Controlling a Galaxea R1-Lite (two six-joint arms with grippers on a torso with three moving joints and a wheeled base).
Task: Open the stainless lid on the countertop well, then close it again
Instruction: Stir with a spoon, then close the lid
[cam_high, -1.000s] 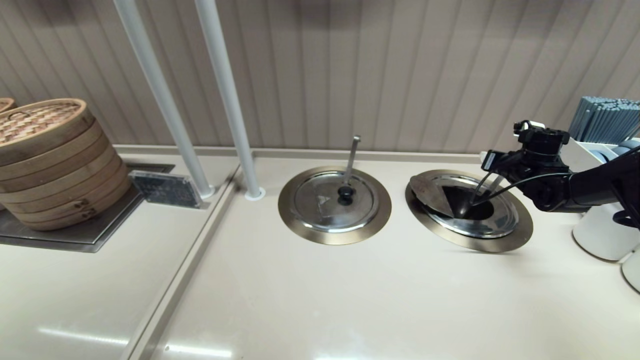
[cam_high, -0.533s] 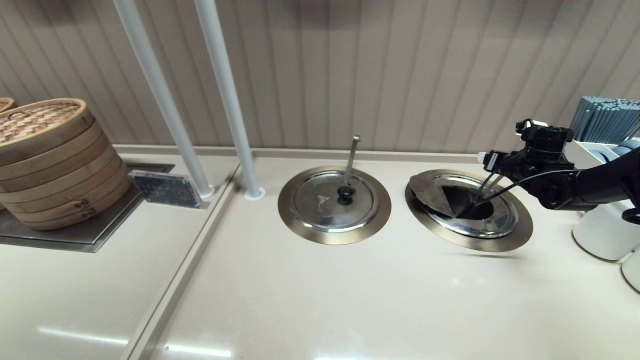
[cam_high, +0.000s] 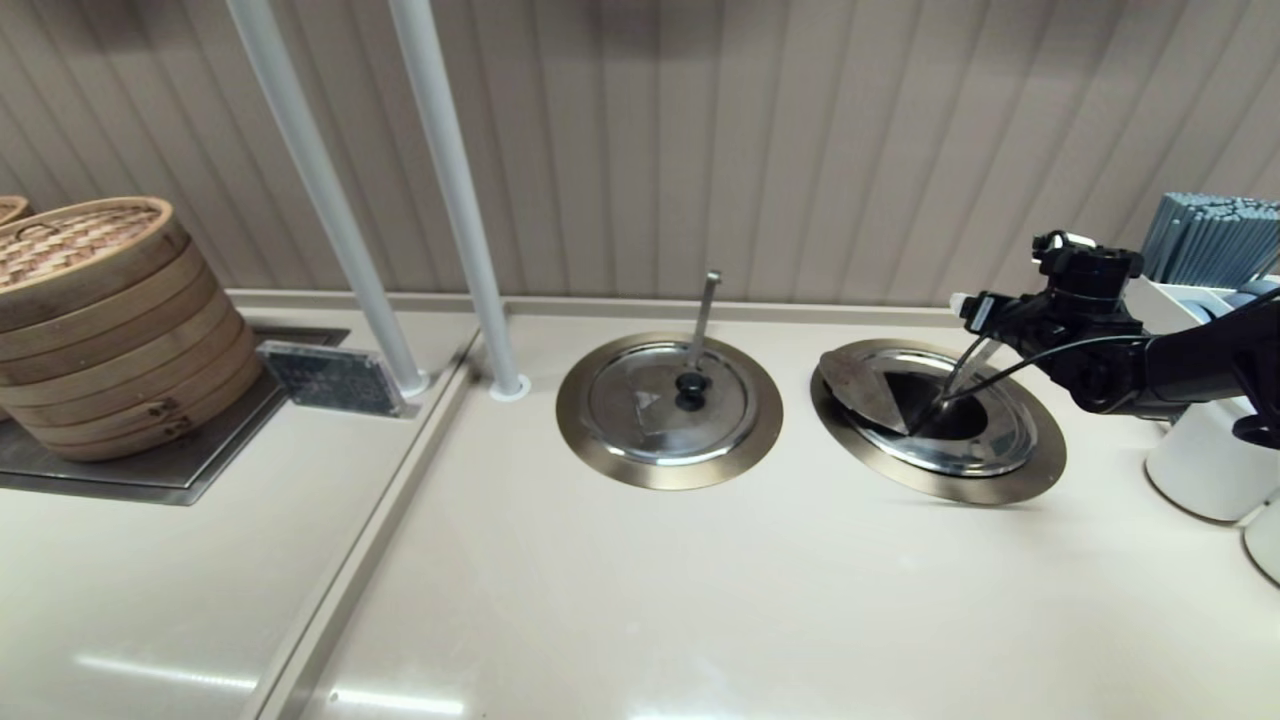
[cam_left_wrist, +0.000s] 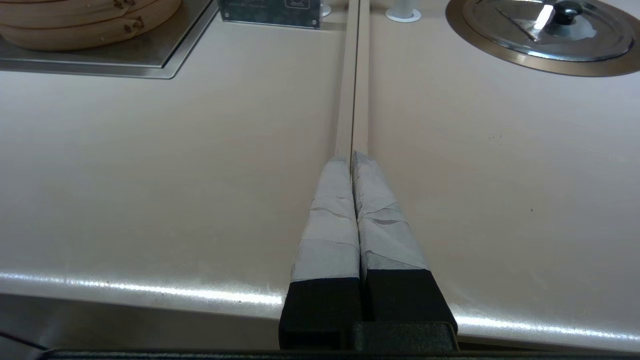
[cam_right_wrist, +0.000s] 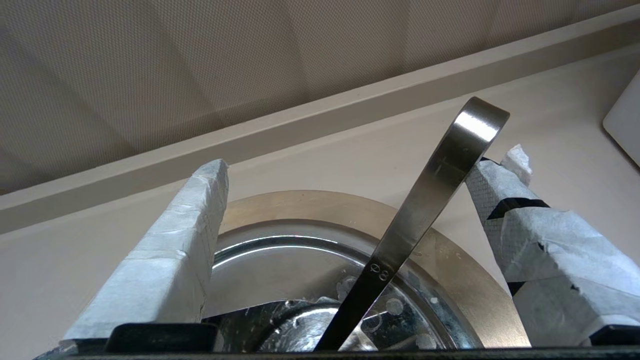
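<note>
The countertop well (cam_high: 1040, 455) is the right-hand brass ring. In it lies the stainless lid (cam_high: 985, 445), with a wedge flap (cam_high: 862, 385) folded back to the left over a dark opening. The lid's knob is hidden. The ladle handle (cam_high: 965, 365) leans diagonally out of the opening. My right gripper (cam_high: 975, 320) hovers open over the well's far right side. In the right wrist view its fingers straddle the ladle handle (cam_right_wrist: 425, 210), which rests against one fingertip (cam_right_wrist: 505, 185). My left gripper (cam_left_wrist: 351, 159) is shut and empty, parked over the countertop seam near the front edge.
The twin lid (cam_high: 655, 405) with a black knob and an upright ladle handle (cam_high: 705, 310) sits left of the well. Bamboo steamers (cam_high: 100, 320) and a sign plate (cam_high: 330, 378) stand far left. Two white poles (cam_high: 460, 200) rise at the back. White containers (cam_high: 1200, 470) stand far right.
My right gripper has risen slightly and drifted toward the back wall, staying open around the ladle handle. The lid flap and the left arm have not moved.
</note>
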